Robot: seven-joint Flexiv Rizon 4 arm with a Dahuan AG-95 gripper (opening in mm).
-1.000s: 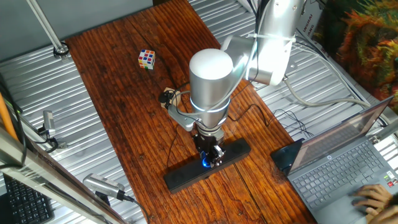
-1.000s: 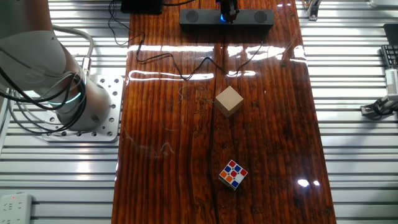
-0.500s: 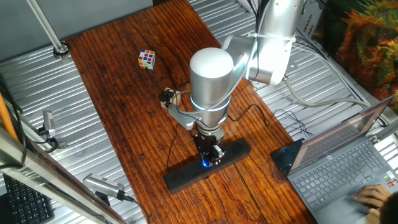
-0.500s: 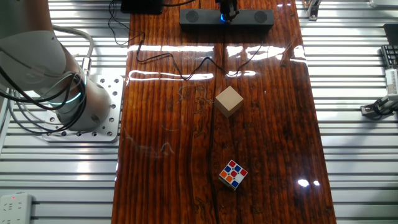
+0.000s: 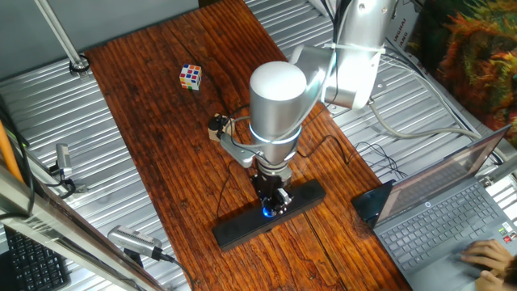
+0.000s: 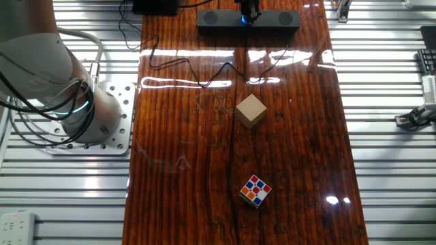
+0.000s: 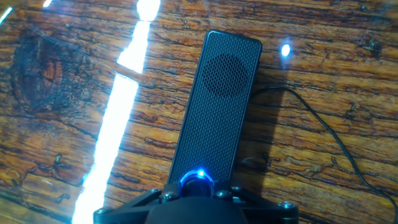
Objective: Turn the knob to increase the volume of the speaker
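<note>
While the gripper sits on the glowing knob, grip unclear, turning should stay centred so the speaker doesn't skid.

Bright overhead light — white glare streaks on glossy table; hand view sharp, knob glowing blue.

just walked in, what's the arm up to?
The gripper is down on the blue-lit knob at the middle of the black speaker, which lies flat on the wooden table. Whether the fingers are clamped on the knob can't be seen. A Rubik's cube and a wooden block sit apart, untouched.
</note>
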